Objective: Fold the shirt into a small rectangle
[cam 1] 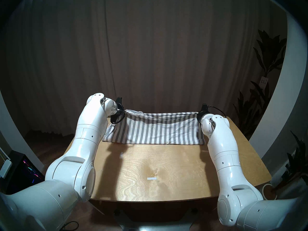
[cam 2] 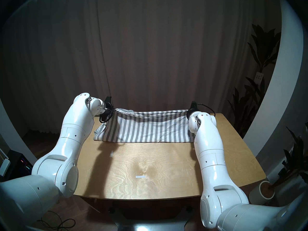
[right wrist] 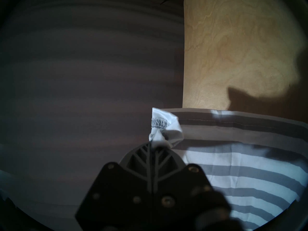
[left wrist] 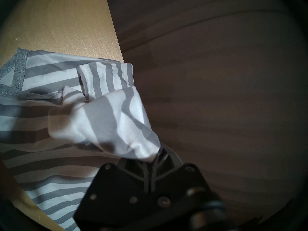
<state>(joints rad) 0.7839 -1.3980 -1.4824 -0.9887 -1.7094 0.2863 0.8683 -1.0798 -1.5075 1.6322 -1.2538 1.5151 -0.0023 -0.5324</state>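
Striped grey and white, the shirt (cam 1: 155, 130) lies across the far half of the tabletop (cam 1: 166, 172), its near fold flat on the wood and its far edge lifted into a sagging line between the two arms. At the shirt's left end the left pincer (left wrist: 155, 156) is clenched on a bunched corner of cloth, which drapes over the fingertips; the grey neckband (left wrist: 18, 72) shows just past that bunch, resting on the wood. At the shirt's right end the right pincer (right wrist: 152, 144) is clamped on a crumpled white hem corner with its stitching showing. Both pincers sit right at the tabletop's back edge, the curtain (cam 1: 150, 50) close behind the shirt.

Nearer than the shirt the wood carries two small strips of white tape (cam 1: 152, 178), one central, one (cam 1: 121, 155) toward the left, both well apart from the cloth. Off the shirt's right end stand leafy plants (cam 1: 266, 62) and a pale pot (cam 2: 265, 191) on the floor. Left of the shirt, low down, a dark box with coloured lights (cam 1: 28, 170) glows.
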